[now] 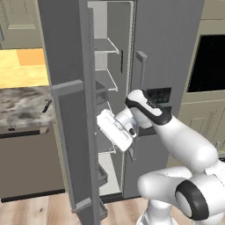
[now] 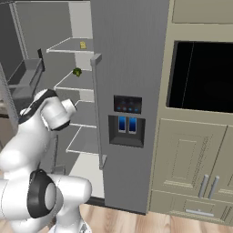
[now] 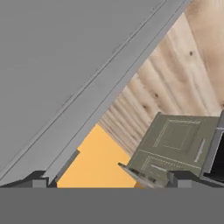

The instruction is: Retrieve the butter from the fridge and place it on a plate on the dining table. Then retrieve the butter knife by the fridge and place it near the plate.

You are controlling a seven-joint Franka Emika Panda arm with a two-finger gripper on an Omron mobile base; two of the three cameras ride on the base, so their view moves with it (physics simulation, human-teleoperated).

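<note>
The fridge (image 1: 162, 48) fills the middle of the left base view, its left door (image 1: 66, 110) swung open toward the camera and its right door shut, with pale shelves (image 1: 107, 46) showing in the gap between them. The arm rises from the lower right of that view and bends toward the gap, so the end effector (image 1: 102, 124) sits at centre frame, right at the open door's inner edge at mid-shelf height. In the hand view its two dark fingertips (image 3: 38, 180) stand far apart at the bottom corners with nothing between them, so the end effector is open and holds nothing. In the right base view the butter (image 2: 83, 44) is a small yellow block on the top shelf at upper left of the frame, well above the arm's wrist, which sits at middle left. A small green item (image 2: 77, 72) lies on the next shelf down, closer to the wrist but still above it. In the left base view the butter knife (image 1: 46, 107) is a thin dark sliver on the marbled surface (image 1: 22, 105) at left centre, on the far side of the open door from the end effector.
</note>
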